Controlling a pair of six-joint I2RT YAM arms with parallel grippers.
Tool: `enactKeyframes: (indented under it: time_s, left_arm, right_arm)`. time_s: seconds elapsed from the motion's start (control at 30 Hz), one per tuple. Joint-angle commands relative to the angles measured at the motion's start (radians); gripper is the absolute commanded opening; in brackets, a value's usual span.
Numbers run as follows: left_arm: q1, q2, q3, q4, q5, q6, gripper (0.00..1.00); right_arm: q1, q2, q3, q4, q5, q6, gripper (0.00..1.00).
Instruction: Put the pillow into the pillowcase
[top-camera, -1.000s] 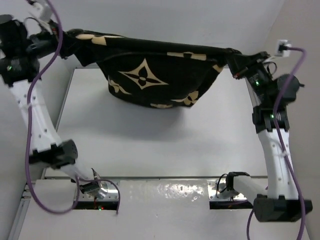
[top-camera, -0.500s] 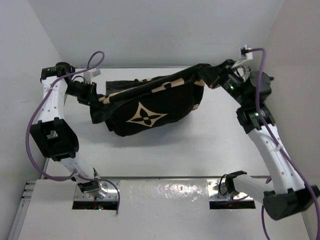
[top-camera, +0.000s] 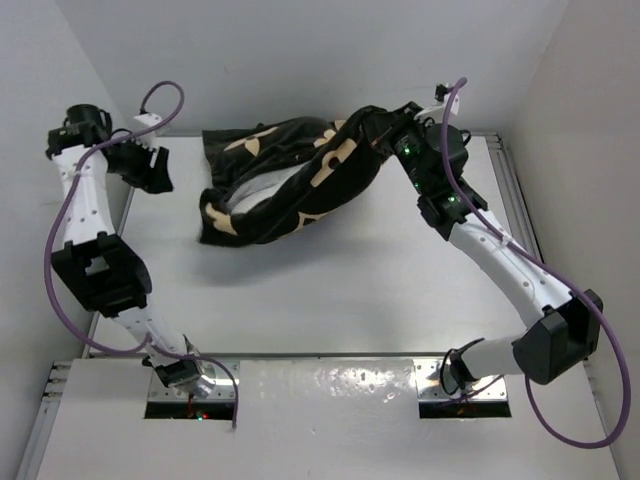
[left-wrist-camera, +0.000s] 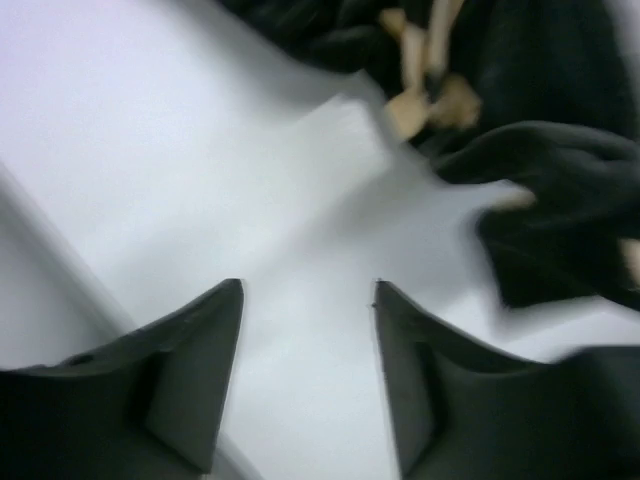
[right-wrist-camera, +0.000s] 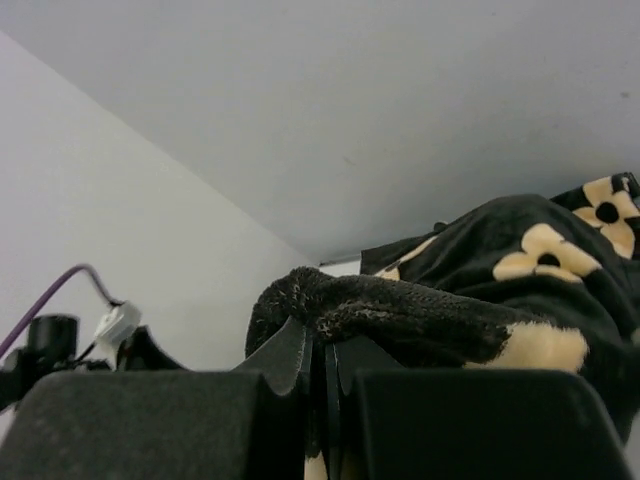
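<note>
**Fig.** Top view: R claw (top-camera: 384, 127) is clenched on one corner of the pillowcase (top-camera: 290, 185) and holds that end high at the far right. The rest of the fabric sags crumpled toward the left over the white worktop (top-camera: 350, 290); cannot tell whether the low end touches. L claw (top-camera: 150, 170) is spread wide and empty, near but apart from the fabric (clear gap on its right). L wrist view: fingers (left-wrist-camera: 190, 370) are splayed, with bare worktop between them. R wrist view: tips are pinched on a fuzzy black fold.

no readable text, labels, brands or numbers show in any of the views
</note>
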Motion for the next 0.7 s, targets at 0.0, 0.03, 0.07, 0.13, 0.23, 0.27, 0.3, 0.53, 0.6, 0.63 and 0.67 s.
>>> enactKeyframes:
  time_s: [0.0, 0.03, 0.07, 0.13, 0.23, 0.27, 0.3, 0.53, 0.6, 0.63, 0.67]
  left_arm:
    - [0.028, -0.167, -0.02, 0.07, -0.035, 0.29, 0.51]
    - [-0.003, -0.254, -0.121, 0.067, -0.058, 0.343, 0.38]
    - [-0.026, -0.299, -0.185, 0.058, -0.072, 0.383, 0.19]
    - [-0.059, -0.363, -0.359, -0.007, -0.057, 0.504, 0.17]
    - [-0.064, -0.339, -0.557, -0.044, -0.038, 0.454, 0.5]
    - [-0.073, -0.318, -0.592, -0.044, -0.029, 0.455, 0.64]
    - [-0.086, -0.3, -0.618, -0.044, 0.018, 0.444, 0.71]
    - [-0.247, -0.235, -0.625, 0.133, 0.223, 0.256, 1.0]
    - [-0.328, -0.244, -0.669, 0.207, 0.206, 0.134, 1.0]
    - [-0.349, -0.237, -0.689, 0.267, 0.198, 0.104, 1.0]
    - [-0.359, -0.224, -0.721, 0.274, 0.184, 0.092, 1.0]
  right_arm:
    - [0.048, -0.012, 0.057, 0.176, 0.17, 0.016, 0.0]
    - [0.061, -0.008, 0.065, 0.19, 0.174, 0.008, 0.0]
    - [0.071, 0.003, 0.077, 0.196, 0.173, -0.006, 0.0]
    - [0.11, 0.009, 0.117, 0.21, 0.173, -0.038, 0.0]
    - [0.16, 0.003, 0.128, 0.224, 0.187, -0.092, 0.0]
    - [0.167, -0.001, 0.122, 0.226, 0.19, -0.106, 0.0]
    - [0.18, -0.007, 0.107, 0.219, 0.194, -0.112, 0.0]
    - [0.156, -0.168, -0.137, 0.098, 0.271, -0.072, 0.0]
    - [0.119, -0.217, -0.214, 0.004, 0.274, -0.014, 0.0]
    - [0.11, -0.259, -0.238, -0.02, 0.274, 0.0, 0.0]
    - [0.096, -0.279, -0.28, -0.053, 0.261, 0.014, 0.0]
